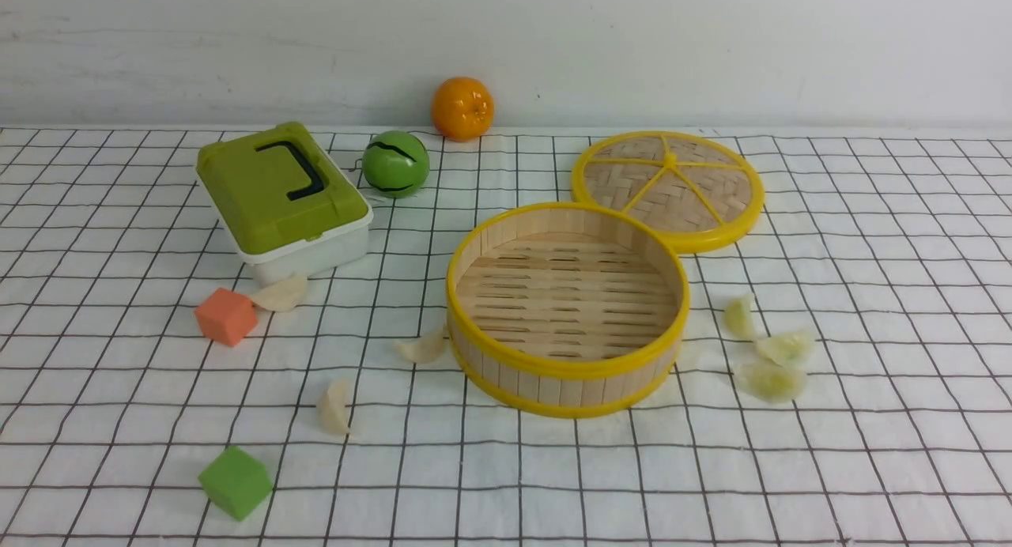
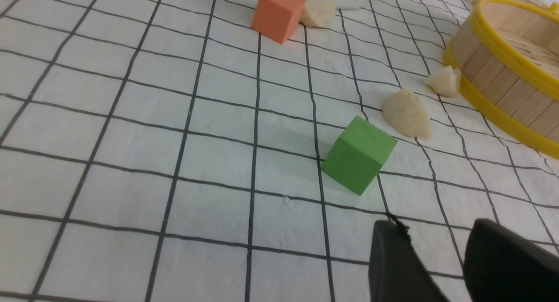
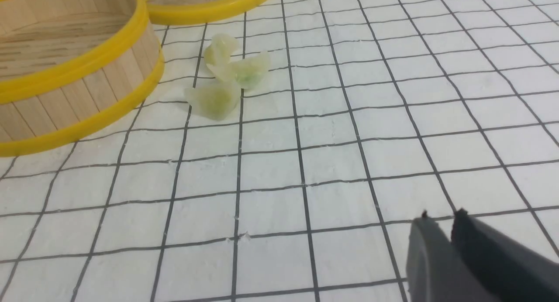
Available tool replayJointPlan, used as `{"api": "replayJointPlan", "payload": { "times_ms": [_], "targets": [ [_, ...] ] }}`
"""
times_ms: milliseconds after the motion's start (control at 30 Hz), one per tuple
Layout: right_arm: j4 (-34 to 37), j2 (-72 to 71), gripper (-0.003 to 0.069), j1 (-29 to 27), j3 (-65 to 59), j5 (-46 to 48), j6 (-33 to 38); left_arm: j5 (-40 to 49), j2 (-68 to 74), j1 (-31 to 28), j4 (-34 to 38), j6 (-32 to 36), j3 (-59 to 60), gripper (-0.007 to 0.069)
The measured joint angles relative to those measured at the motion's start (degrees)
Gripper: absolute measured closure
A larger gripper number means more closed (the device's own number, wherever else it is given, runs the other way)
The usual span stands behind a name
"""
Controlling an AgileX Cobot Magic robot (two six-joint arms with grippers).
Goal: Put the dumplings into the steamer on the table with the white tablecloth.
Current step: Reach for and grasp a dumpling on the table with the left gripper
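White grid tablecloth (image 1: 870,452) all across, and the left gripper (image 2: 434,238) has its fingers apart on nothing, while the right gripper (image 3: 441,219) is pinched nearly together, empty too. The steamer (image 1: 566,367) sits centre. Three cream dumplings (image 1: 423,348) lie on the cloth at its eight to nine o'clock, and three greenish dumplings (image 1: 785,345) cluster at three to four.

The steamer (image 1: 553,389) is pale matt wooden slats bound by glossy yellow plastic rims, the cloth (image 1: 870,452) under it looks slightly rough, with waxy cream dumplings (image 1: 423,348) left of it, translucent green dumplings (image 1: 783,348) right of it, and matt cubes (image 1: 234,481) farther left.
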State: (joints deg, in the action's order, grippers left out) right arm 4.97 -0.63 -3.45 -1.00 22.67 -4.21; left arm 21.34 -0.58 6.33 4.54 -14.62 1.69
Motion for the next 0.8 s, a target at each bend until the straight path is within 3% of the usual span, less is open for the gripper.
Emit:
{"api": "replayJointPlan", "payload": {
  "times_ms": [533,800],
  "targets": [
    [-0.2,0.0,0.0557,0.0,0.0,0.0,0.0,-4.6,0.0,0.0,-5.5,0.0,0.0,0.0385],
    [-2.1,0.0,0.055,0.0,-0.6,-5.8,0.0,-27.5,0.0,0.0,-5.9,0.0,0.0,0.0385]
  ]
}}
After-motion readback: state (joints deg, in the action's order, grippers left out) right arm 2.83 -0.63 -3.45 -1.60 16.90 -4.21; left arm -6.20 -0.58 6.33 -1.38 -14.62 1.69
